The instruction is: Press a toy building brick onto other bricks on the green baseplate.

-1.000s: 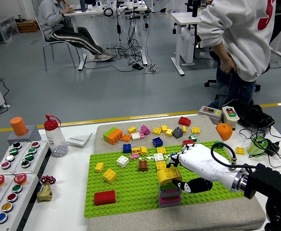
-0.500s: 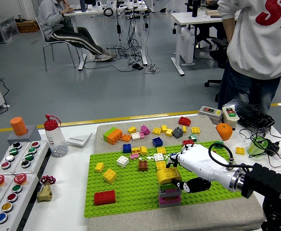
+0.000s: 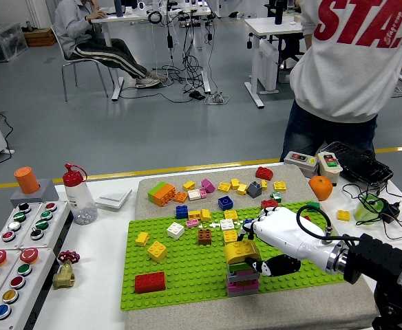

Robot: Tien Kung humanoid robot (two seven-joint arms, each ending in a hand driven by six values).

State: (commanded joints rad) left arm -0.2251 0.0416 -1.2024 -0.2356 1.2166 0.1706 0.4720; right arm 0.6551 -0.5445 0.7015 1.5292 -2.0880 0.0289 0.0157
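The yellow brick [image 3: 241,251] sits on top of my little stack [image 3: 243,278], near the front edge of the green baseplate [image 3: 180,275]. Under it I see a green bit, then grey, then pink. My right hand [image 3: 278,237] is on the right side of the yellow brick, with my white fingers [image 3: 250,230] curled over its top and my dark thumb [image 3: 273,265] lower down by the stack, so I am gripping the yellow brick. In the last second my hand has hardly moved, and the stack is the same height. I think that means I am still pushing down and the brick is almost on, or already on. It looks a bit tilted, so maybe it is not clicked flat yet. A red brick [image 3: 149,282] lies well apart to the left. Loose bricks lie along the far side of the plate. The big change is behind the table: the person in the grey top [image 3: 345,62] has moved. My left hand is not in the picture.
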